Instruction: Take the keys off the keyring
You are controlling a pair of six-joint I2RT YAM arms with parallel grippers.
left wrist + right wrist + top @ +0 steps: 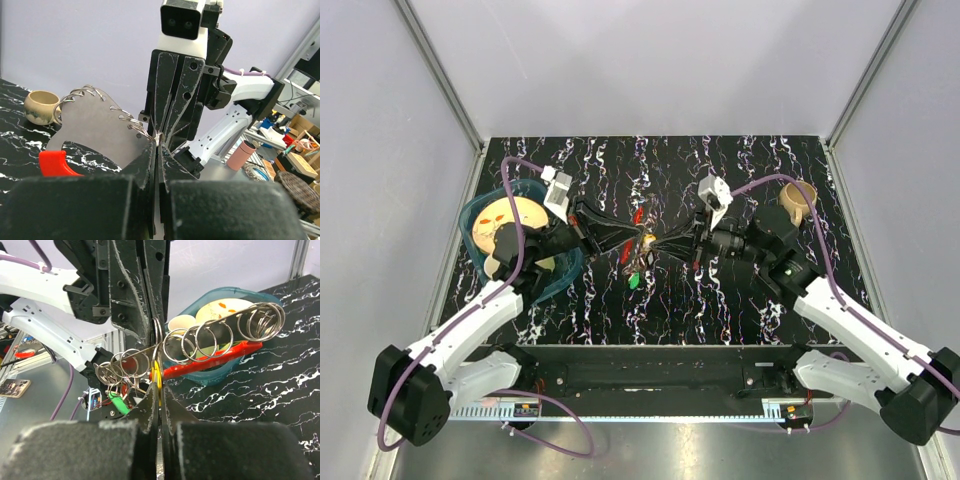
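Observation:
The keyring (95, 125) is a flat grey metal piece edged with several wire rings (200, 340), and a red piece (55, 162) is attached to it. It hangs above the table's middle. My left gripper (158, 142) is shut on its edge. A green-headed key (117, 403) dangles from the rings at the lower left, also seen from above (634, 281). My right gripper (160, 390) faces the left one, tip to tip, and is shut on a yellow-headed key (156, 375) under the rings. Other keys in the cluster (642, 262) are too small to tell apart.
A teal bowl (485, 215) holding pale plates sits under the left arm at the table's left side. A beige mug (798, 198) stands at the back right, behind the right arm. Grey walls close in the table on three sides.

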